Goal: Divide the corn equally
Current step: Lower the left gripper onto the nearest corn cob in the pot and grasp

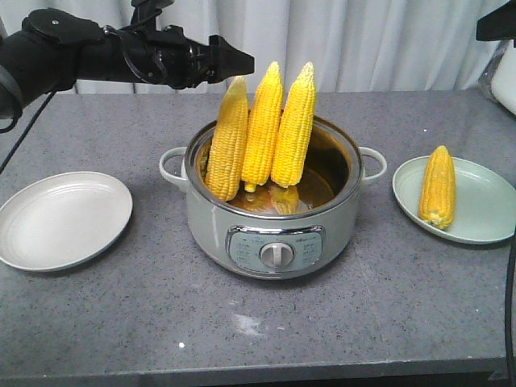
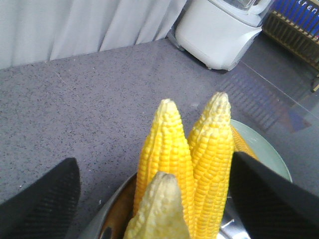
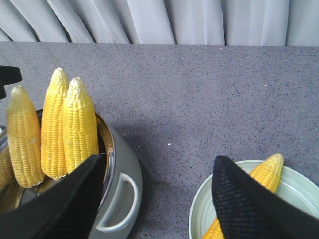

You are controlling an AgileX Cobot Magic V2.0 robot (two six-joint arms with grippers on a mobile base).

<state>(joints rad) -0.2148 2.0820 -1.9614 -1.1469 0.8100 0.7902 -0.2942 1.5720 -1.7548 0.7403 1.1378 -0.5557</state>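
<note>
Three bright yellow husked corn cobs (image 1: 262, 129) are standing nearly upright in the pale grey-green round electric cooking pot (image 1: 205, 222) at the middle of the grey speckled tabletop (image 1: 363, 322). They are resting butts down and pointed tips up, flanks touching, with their long axes running close to vertical and rising well above the metal rim. A fourth yellow cob (image 1: 438, 187) is lying flat on the pale green round plate (image 1: 484, 210) to the right of the pot, pointing near to far. The white round plate (image 1: 48, 234) on the left is carrying no corn, so by my judgement two of the standing cobs are owed to it. The left black pincer (image 1: 232, 60) is hovering just beside the tip of the leftmost cob (image 1: 228, 141), on its upper left. In the left wrist view its ridged fingers (image 2: 40, 199) are spreading wide and pinching nothing, with the cob tips showing between them. That arm is plainly sitting nearer. The right black pincer (image 3: 157, 199) is hanging off to the right, beyond the green plate, likewise spread and holding nothing. Any lift is likely needing to run straight up along the cob's axis to clear the rim. Open tabletop is lying between pot and white plate for the carry leftward.
</note>
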